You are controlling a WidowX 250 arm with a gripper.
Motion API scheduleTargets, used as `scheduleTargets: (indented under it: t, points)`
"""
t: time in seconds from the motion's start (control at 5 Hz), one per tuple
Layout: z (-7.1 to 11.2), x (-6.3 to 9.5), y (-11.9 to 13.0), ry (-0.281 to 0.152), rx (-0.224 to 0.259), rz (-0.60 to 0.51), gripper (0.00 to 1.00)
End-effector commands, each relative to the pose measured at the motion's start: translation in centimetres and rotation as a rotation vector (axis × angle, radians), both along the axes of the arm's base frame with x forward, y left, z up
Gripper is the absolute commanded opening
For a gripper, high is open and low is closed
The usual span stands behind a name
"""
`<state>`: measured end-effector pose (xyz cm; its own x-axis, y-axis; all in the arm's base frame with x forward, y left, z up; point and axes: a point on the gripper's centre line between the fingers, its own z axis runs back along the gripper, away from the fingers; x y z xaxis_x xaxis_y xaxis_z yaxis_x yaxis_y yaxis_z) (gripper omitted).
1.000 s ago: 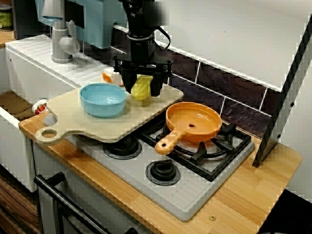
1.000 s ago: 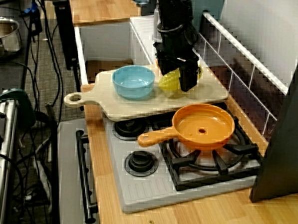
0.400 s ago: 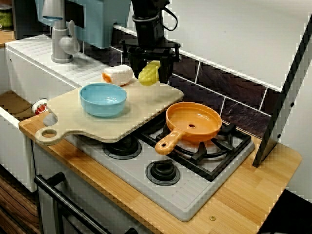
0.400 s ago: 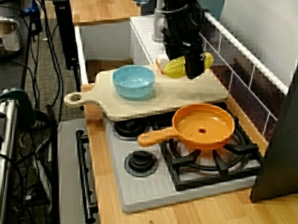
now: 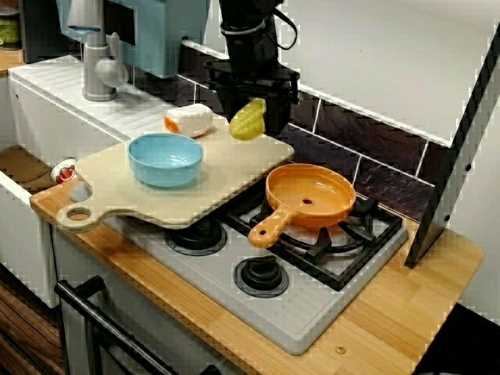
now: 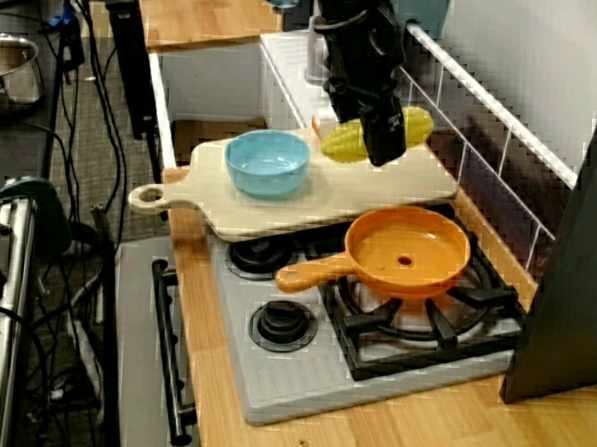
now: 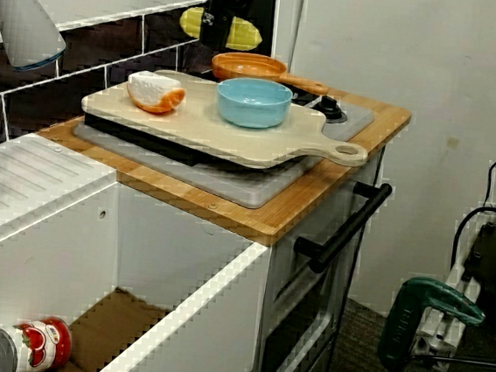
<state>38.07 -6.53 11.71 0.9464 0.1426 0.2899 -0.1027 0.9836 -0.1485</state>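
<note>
My gripper (image 5: pixel 250 117) is shut on a yellow corn cob (image 5: pixel 248 119) and holds it in the air above the far right corner of the beige cutting board (image 5: pixel 156 205). In the high side view the corn cob (image 6: pixel 345 143) sticks out on both sides of the black fingers (image 6: pixel 386 138). A blue bowl (image 5: pixel 166 158) sits on the board to the left of the gripper. An orange pan (image 5: pixel 310 195) rests on the back right burner, below and right of the corn. In the low view from the sink side the corn cob (image 7: pixel 245 34) hangs above and a little left of the pan (image 7: pixel 246 65).
A white and orange food piece (image 5: pixel 188 119) lies at the board's far edge. A grey faucet (image 5: pixel 98 66) stands at the back left. A red can (image 7: pixel 21 349) lies down in the sink box. Dark wall tiles run close behind the gripper; a black panel (image 5: pixel 453 156) leans at the right.
The gripper has lifted the corn cob off the cutting board and carried it up and to the right, toward the pan. Bowl, pan and board have not moved.
</note>
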Motion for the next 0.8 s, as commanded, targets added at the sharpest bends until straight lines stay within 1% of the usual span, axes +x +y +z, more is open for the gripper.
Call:
scheduleTargets:
  t: [0.0,0.2,0.4,0.6]
  points:
    - [1.8,-1.0,-2.8,-0.109,0.043,-0.122,0.00]
    - [1.2,-1.4,-3.6,-0.106,0.046,-0.132,0.00]
    - [0.8,-1.5,-4.3,-0.088,0.035,-0.142,0.00]
    - [0.4,-1.6,-5.0,-0.082,0.035,-0.146,0.00]
